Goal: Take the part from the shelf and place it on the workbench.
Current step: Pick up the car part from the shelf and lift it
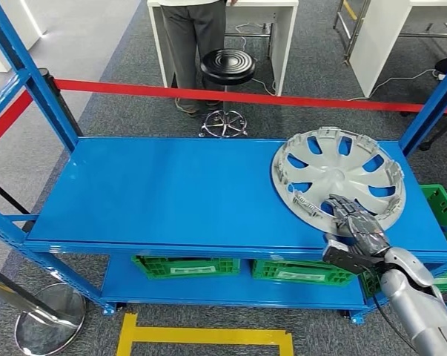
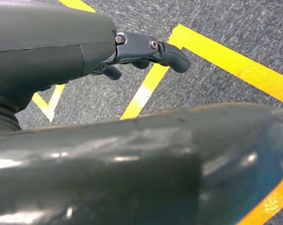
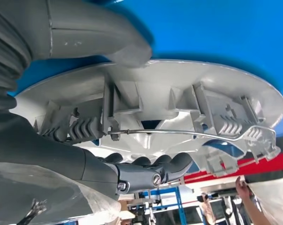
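Grey plastic wheel cover (image 1: 338, 180) lay flat at the right end of the blue shelf's (image 1: 170, 193) top board, inner face up, ribbed clips and a thin wire ring around its rim; round, so no long axis to note; spoke-shaped openings showed the blue board beneath; its near rim sat close to the shelf's front edge. Right hand (image 1: 358, 231) reached in from the lower right, dark fingers lying over the cover's near rim. The right wrist view gave what the head view hid: thumb (image 3: 97, 33) in front of the cover's near edge, fingers (image 3: 157, 166) curled over the inner side, the hand still open around the rim. Left hand (image 2: 140, 54) hung over grey carpet with yellow tape lines (image 2: 235, 63); fingers loosely curled, holding nothing. Green crates (image 1: 186, 265) sat on the lower board; red barrier tape (image 1: 210, 95), a black stool (image 1: 227, 67) and a person's legs (image 1: 194, 37) stood beyond.
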Tool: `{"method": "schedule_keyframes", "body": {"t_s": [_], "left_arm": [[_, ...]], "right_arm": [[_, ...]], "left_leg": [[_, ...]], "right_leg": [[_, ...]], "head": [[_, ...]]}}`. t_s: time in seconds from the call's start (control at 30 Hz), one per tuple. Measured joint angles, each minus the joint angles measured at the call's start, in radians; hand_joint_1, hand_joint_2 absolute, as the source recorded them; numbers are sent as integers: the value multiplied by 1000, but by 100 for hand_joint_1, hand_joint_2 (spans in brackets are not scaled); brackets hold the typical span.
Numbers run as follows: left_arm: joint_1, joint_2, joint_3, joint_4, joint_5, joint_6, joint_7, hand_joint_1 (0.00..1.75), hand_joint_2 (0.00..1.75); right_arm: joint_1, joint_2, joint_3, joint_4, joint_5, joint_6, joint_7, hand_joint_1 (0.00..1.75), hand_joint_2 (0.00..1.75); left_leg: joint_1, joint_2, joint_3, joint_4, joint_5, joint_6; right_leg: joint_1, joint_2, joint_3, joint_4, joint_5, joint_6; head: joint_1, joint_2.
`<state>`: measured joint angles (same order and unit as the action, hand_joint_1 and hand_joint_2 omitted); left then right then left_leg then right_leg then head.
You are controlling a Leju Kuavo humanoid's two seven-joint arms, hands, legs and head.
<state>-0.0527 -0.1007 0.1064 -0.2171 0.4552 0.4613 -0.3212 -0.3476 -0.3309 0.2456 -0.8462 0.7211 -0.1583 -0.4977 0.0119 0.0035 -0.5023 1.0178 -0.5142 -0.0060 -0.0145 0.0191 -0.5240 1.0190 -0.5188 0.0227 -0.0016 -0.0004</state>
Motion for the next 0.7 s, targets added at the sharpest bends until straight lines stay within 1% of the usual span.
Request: {"method": "schedule_keyframes", "body": {"t_s": [0.13, 0.27, 0.7], "left_arm": [[-7, 0, 0, 0, -3, -4, 0, 0, 0], [-15, 1, 0, 0, -5, -3, 0, 0, 0], [-17, 1, 0, 0, -9, 0, 6, 0, 0]], "right_arm": [[-40, -10, 24, 30, 12, 29, 17, 0, 175], [-80, -23, 46, 63, 12, 68, 30, 175, 175], [-143, -54, 102, 115, -1, 128, 50, 175, 175]], "left_leg": [[-1, 1, 3, 1, 0, 1], [-2, 1, 3, 1, 1, 3], [-1, 1, 5, 0, 0, 8]], "right_leg": [[-1, 1, 3, -1, 1, 1], [-2, 1, 4, -2, 2, 2], [-1, -1, 11, -12, 2, 6]], "head": [[0, 0], [0, 0], [0, 0]]}}
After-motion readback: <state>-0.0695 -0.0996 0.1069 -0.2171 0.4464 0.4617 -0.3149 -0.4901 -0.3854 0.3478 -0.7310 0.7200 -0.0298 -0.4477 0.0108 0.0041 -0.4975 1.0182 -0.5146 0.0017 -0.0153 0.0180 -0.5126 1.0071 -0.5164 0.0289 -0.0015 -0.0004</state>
